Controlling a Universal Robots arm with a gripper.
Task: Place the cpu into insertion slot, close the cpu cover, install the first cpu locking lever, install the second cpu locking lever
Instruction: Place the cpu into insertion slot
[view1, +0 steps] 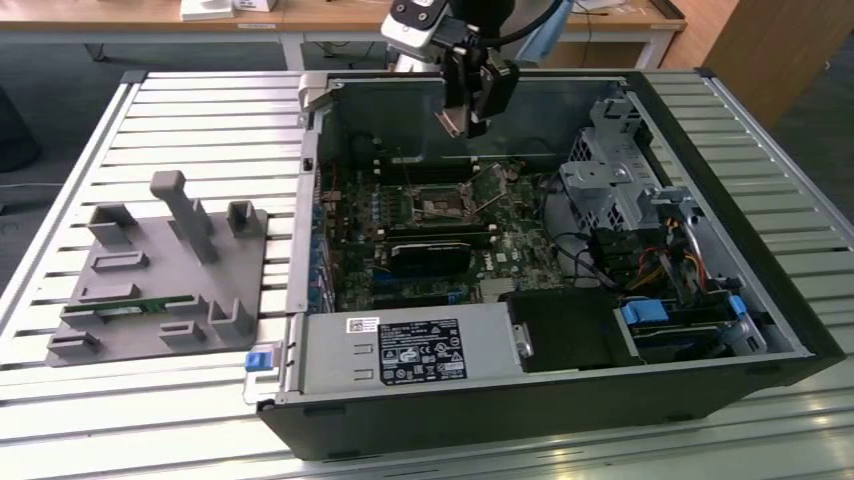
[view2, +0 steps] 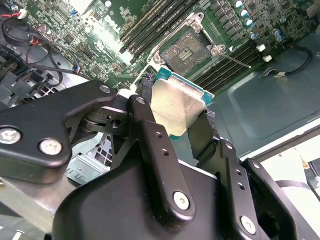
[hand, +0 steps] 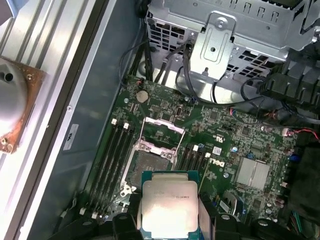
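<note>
My gripper (view1: 469, 127) hangs over the open computer case, shut on the cpu (view2: 177, 107), a flat square chip with a dull silver top and a green rim. In both wrist views the chip sits between the two black fingers (view2: 150, 130), tilted, above the green motherboard. The insertion slot (hand: 148, 167) lies just beyond the chip (hand: 169, 205), a square socket with a dark centre, uncovered. The cpu cover (hand: 160, 129) stands open at the socket's far side. A thin locking lever (view2: 234, 60) sticks out beside the socket (view2: 187, 50). In the exterior view the slot (view1: 438, 205) is below the gripper.
Memory slots (hand: 112, 160) flank the socket. A metal drive cage (view1: 614, 190) with cables fills the case at the exterior view's right, a power supply (view1: 407, 350) the near side. A black block (view1: 434, 255) lies close to the socket. A grey fixture (view1: 160, 270) stands on the slatted table.
</note>
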